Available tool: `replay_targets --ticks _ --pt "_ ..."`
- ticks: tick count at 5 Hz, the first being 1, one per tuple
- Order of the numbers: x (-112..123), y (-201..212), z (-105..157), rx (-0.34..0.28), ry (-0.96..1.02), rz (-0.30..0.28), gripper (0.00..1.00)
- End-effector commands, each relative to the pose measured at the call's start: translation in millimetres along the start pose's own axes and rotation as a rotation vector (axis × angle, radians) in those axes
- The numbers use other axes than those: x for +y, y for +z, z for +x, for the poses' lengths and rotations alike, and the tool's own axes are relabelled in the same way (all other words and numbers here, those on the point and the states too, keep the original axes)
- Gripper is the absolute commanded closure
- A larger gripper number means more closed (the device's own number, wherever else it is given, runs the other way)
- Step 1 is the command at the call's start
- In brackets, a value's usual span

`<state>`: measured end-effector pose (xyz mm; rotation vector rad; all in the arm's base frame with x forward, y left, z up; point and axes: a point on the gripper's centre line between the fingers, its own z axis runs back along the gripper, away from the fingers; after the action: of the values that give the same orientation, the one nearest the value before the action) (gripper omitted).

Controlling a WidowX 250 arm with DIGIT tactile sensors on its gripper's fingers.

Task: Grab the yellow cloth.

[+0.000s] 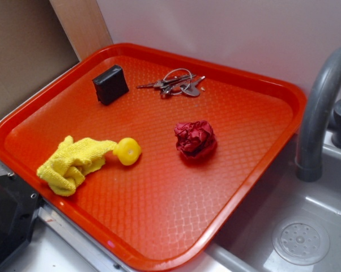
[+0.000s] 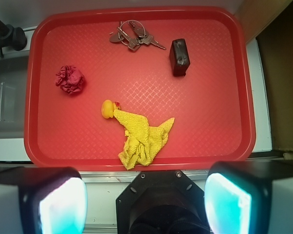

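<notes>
The yellow cloth (image 1: pixel 74 163) lies crumpled near the front left edge of the red tray (image 1: pixel 255 85). In the wrist view the cloth (image 2: pixel 142 138) lies at the tray's near edge, just beyond my gripper (image 2: pixel 145 202). The gripper is high above and back from the tray (image 2: pixel 39 97), with the jaws wide apart and nothing between them. Its fingers (image 2: pixel 61 204) fill the bottom corners of the wrist view. A small smooth yellow round piece (image 1: pixel 127 151) touches one end of the cloth. In the exterior view only a dark part of the arm shows at the bottom left.
A dark red fabric ball (image 1: pixel 195 139) sits mid-tray. A black box (image 1: pixel 110 84) and a bunch of keys (image 1: pixel 176 84) lie at the tray's far side. A grey faucet (image 1: pixel 320 102) and a sink with a drain (image 1: pixel 301 242) are to the right.
</notes>
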<state>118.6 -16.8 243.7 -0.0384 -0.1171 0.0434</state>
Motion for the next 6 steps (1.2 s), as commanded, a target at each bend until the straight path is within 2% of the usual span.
replay_targets --ticks 1,2,3,5,6 --pt "0.0 0.0 0.0 0.000 0.000 0.000 0.00" --pt "10.9 -38.2 9.7 0.015 0.026 0.018 0.00" --pt "0.4 -70.5 7.0 0.066 -0.023 0.004 0.00" --pt "-7.4 -143.9 10.3 0.075 -0.076 -0.035 0.00" --pt "-10.8 -180.0 12.0 0.065 -0.088 -0.082 0.00"
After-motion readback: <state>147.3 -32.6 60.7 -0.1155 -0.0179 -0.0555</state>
